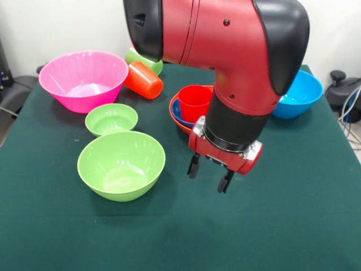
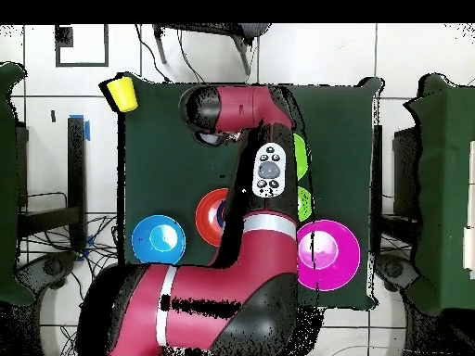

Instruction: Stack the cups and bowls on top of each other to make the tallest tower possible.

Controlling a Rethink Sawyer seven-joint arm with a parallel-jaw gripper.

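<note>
A red cup [image 1: 194, 103] stands upright in a small dark blue bowl [image 1: 179, 114], which sits in the wide orange bowl [image 1: 172, 107] at mid table. Just in front of this stack my gripper [image 1: 210, 175] hangs open above the cloth, with nothing between its fingers. An orange cup [image 1: 144, 80] lies on its side at the back, with a light green cup [image 1: 145, 62] behind it. To the left are the huge pink bowl [image 1: 84, 79], the small green bowl [image 1: 111, 118] and the large green bowl [image 1: 121, 164]. The large blue bowl [image 1: 299, 93] sits at the right.
The overhead view shows a yellow cup [image 2: 121, 92] at the far corner of the green table [image 2: 167, 158], right at its edge. My arm [image 2: 269, 185] hides most of both green bowls there. Cables and chair parts surround the table.
</note>
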